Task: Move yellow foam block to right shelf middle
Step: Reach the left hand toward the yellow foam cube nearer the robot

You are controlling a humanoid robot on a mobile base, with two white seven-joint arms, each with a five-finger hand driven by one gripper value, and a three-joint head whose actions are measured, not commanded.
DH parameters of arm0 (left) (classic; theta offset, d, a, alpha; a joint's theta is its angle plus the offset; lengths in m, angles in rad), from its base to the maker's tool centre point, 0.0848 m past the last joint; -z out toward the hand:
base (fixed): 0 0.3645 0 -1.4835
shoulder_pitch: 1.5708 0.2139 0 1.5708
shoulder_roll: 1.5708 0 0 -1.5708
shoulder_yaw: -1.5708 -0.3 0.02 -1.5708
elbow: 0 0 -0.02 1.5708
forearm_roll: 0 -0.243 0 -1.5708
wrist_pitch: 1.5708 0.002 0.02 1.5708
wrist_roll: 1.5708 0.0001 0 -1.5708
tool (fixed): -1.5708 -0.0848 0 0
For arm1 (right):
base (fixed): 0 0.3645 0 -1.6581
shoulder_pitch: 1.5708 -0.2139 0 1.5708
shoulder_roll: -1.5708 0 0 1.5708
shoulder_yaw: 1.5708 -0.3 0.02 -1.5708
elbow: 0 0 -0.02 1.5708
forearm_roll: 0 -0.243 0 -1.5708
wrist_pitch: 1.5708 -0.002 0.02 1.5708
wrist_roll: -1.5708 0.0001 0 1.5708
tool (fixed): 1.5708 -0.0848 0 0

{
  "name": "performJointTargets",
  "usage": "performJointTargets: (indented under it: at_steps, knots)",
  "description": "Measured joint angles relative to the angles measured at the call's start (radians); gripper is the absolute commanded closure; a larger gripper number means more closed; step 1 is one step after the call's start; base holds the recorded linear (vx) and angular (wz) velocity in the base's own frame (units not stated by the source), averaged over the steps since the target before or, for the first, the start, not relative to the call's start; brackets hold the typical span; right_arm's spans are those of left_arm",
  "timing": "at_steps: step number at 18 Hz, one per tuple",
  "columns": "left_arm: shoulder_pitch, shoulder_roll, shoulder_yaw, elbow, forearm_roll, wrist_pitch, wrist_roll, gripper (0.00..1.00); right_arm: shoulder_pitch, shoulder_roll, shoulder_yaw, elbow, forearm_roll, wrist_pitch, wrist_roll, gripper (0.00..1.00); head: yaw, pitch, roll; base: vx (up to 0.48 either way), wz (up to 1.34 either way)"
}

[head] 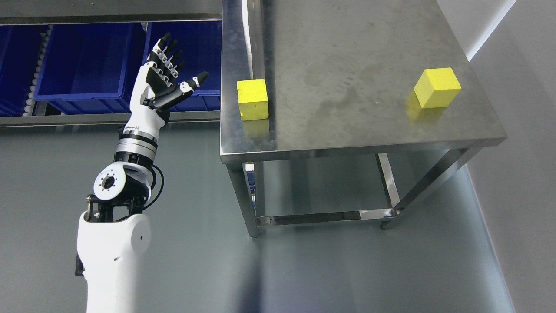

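Note:
A yellow foam block (252,99) sits near the left edge of a steel table (347,78). A second yellow foam block (437,87) sits near the table's right edge. My left hand (169,74) is raised to the left of the table, off its edge, with its fingers spread and holding nothing. It is a short way left of the nearer block and does not touch it. My right arm does not show.
Blue bins (87,65) stand on a steel shelf (108,117) behind my left hand. The grey floor (304,269) lies in front of the table. A pale wall (521,174) runs along the right.

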Motion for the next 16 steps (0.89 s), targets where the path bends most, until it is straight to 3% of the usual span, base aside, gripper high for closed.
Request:
performJointTargets:
  at_steps: [8, 16]
  knots:
    - [-0.02, 0.012, 0.009, 0.0, 0.0, -0.062, -0.026, 0.0, 0.0, 0.0, 0.0, 0.0, 0.0, 0.0, 0.0, 0.0, 0.0, 0.0, 0.0, -0.001, 0.01]
    - [-0.081, 0.137, 0.027, 0.026, -0.034, -0.137, -0.371, 0.01, 0.0, 0.0, 0.0, 0.0, 0.0, 0.0, 0.0, 0.0, 0.0, 0.0, 0.0, 0.0, 0.0]
